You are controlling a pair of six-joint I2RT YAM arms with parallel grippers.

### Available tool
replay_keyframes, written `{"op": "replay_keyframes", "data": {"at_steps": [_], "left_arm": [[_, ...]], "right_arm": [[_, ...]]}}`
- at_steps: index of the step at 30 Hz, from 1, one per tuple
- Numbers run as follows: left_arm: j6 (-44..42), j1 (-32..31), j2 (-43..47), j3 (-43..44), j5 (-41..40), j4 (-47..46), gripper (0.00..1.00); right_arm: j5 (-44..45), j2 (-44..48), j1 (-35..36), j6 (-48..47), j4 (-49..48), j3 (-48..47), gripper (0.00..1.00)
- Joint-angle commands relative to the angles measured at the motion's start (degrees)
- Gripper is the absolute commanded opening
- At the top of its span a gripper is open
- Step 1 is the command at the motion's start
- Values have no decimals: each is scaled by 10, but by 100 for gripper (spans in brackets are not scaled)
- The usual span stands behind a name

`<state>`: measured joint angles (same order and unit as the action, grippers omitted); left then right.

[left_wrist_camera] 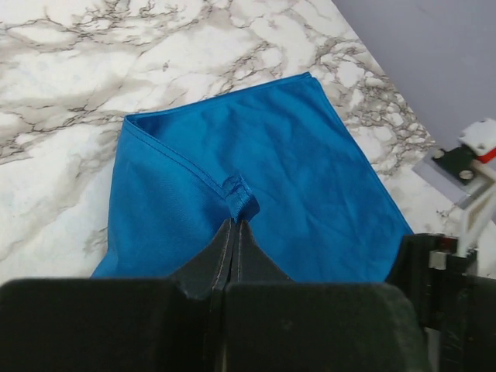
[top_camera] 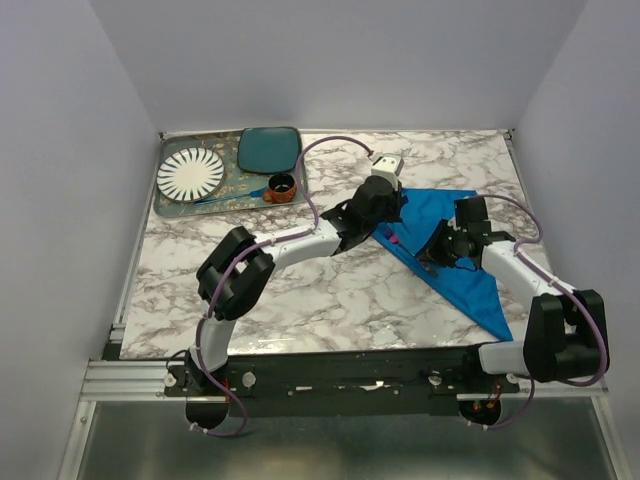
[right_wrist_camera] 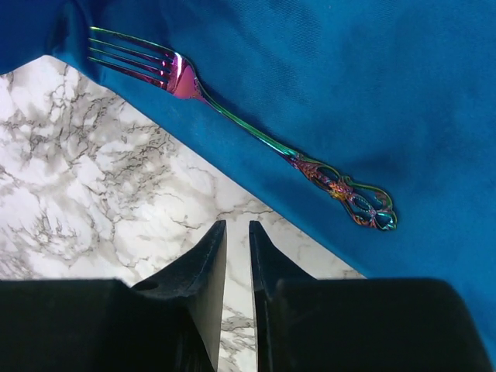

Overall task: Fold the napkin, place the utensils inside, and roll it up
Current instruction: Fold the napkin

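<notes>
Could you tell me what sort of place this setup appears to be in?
Probably a robot lab test cell staged as a dining table: plain walls box in a marble-patterned tabletop, with a tray of plates at its far left corner.

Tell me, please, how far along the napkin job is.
Done: the napkin lies folded into a triangle, with the fork on it. In hand: the left gripper pinches the napkin's hem; the right gripper holds nothing. Left: the rolling.

One napkin (top_camera: 432, 210), one fork (right_wrist_camera: 232, 116), one tray (top_camera: 232, 175), one cup (top_camera: 282, 187), and two plates (top_camera: 190, 173).
</notes>
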<state>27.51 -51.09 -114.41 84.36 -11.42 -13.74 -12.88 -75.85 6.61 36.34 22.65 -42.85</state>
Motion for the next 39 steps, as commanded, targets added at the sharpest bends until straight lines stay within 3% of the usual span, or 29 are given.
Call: {"op": "replay_keyframes", "data": {"at_steps": [1, 26, 39], "left_arm": [[12, -13, 16, 25, 19, 4, 0], [26, -57, -6, 50, 48, 20, 0], [35, -74, -14, 49, 67, 26, 0]], "right_arm": [[-20, -23, -19, -14, -24, -3, 26], [-19, -128, -34, -28, -64, -3, 26], [-40, -105, -35, -29, -60, 7, 24]]}}
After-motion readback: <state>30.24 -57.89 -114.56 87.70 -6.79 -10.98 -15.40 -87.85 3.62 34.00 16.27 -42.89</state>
